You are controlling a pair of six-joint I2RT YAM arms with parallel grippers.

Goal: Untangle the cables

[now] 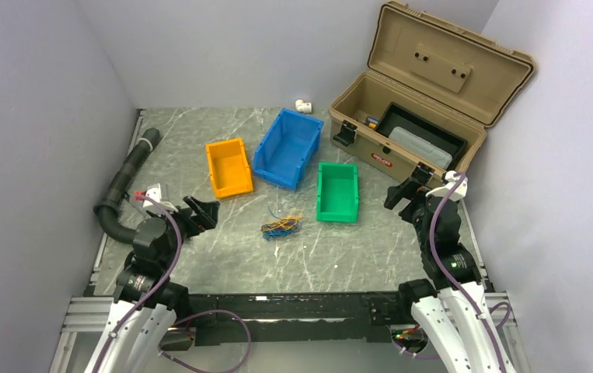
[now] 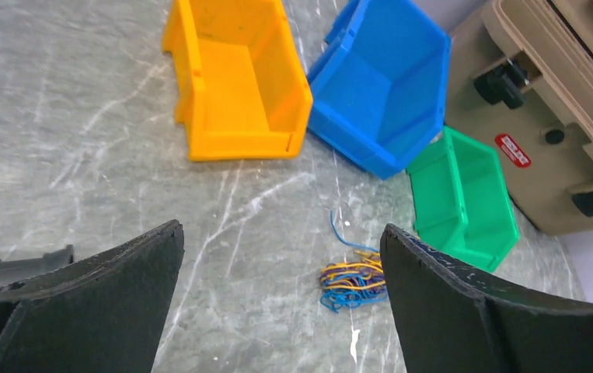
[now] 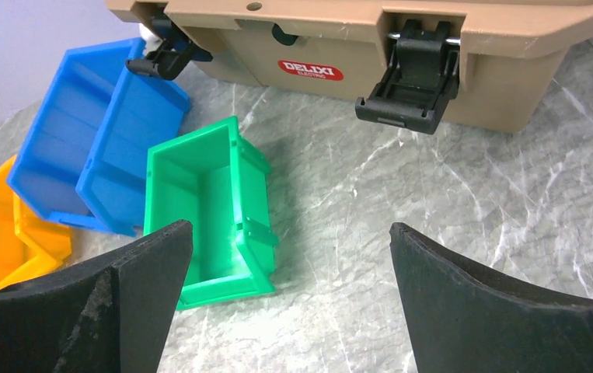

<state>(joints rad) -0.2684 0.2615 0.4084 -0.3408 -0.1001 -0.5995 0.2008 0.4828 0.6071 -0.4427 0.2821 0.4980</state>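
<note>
The cables (image 1: 281, 227) lie in one small tangled bunch of blue, yellow-orange and dark wires on the marble table, just left of the green bin's near end. The left wrist view shows the cables (image 2: 353, 278) beside my right-hand finger, with one blue strand trailing away. My left gripper (image 1: 202, 214) hovers open to the left of the bunch, with nothing between its fingers (image 2: 114, 295). My right gripper (image 1: 406, 194) stands open at the right, in front of the tan case, holding nothing. The right wrist view does not show the cables.
An orange bin (image 1: 228, 167), a blue bin (image 1: 287, 146) and a green bin (image 1: 337, 191) stand behind the bunch. An open tan case (image 1: 421, 101) sits at the back right. A black corrugated hose (image 1: 124, 183) runs along the left edge. A white fitting (image 1: 303, 106) lies by the back wall.
</note>
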